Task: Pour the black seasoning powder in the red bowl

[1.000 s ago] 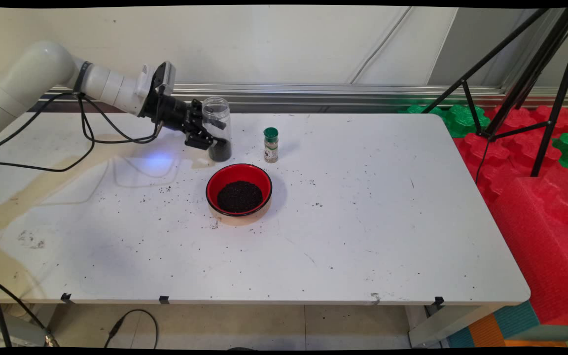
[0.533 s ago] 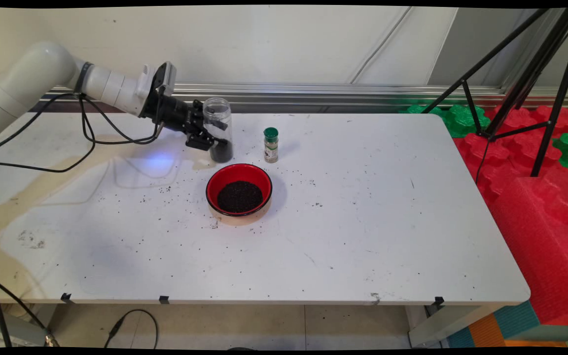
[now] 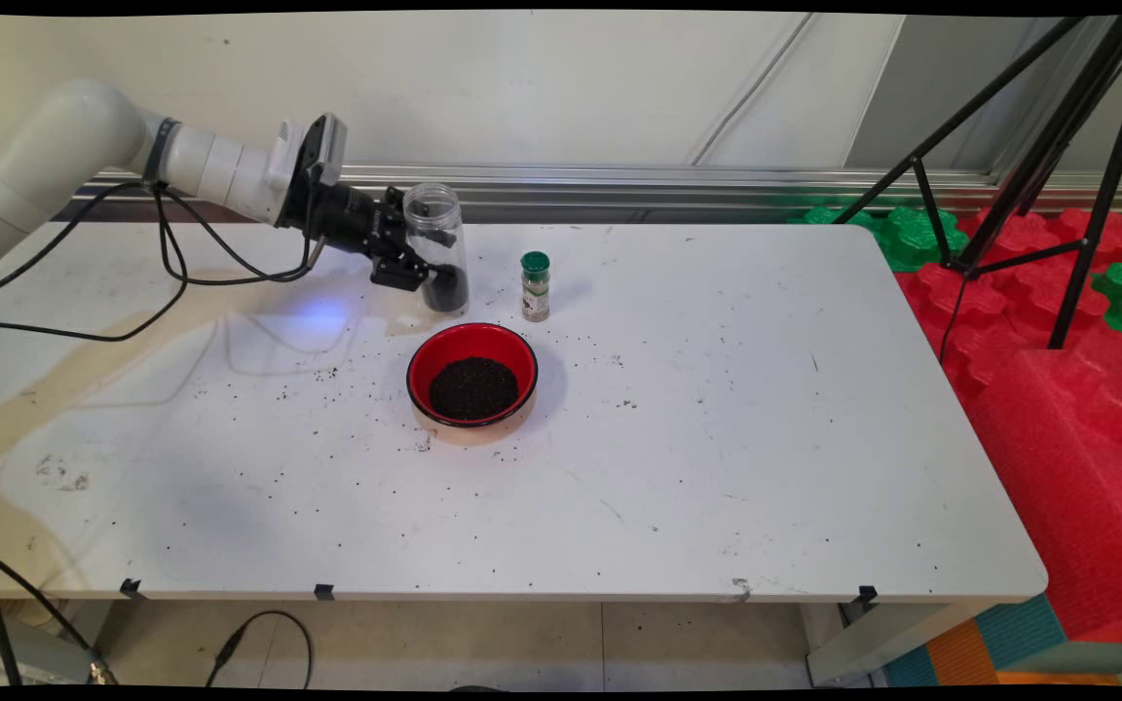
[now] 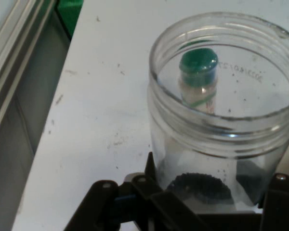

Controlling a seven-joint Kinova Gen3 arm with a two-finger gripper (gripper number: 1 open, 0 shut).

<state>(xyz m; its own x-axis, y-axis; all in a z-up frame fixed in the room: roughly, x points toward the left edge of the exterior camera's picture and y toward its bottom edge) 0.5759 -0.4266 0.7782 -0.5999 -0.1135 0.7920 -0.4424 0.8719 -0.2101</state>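
1. White bench (image 3: 717, 438), one of it, speckled with dark grains, carries three things in all: one jar, one bowl, one spice bottle; a pale wall with a metal rail stands behind
2. No writing reads clearly anywhere; faint embossed characters show on the far glass of the clear jar (image 4: 221, 110) in the hand view, too small and reversed to make out
3. One black end effector (image 3: 408, 258) is closed about the lower body of the open, lidless jar (image 3: 436, 248), one finger on each side, and the jar leans slightly with a dark layer of grains at its bottom
4. One red bowl (image 3: 472, 375) of black grains sits just nearer the camera than the jar
5. One small spice bottle (image 3: 535, 285) with a green cap stands upright just right of the jar, its label unreadable; through the jar it shows again (image 4: 198, 82)
6. Red and green foam blocks (image 3: 1058, 321) and one black tripod (image 3: 1058, 146) lie well right of the jar
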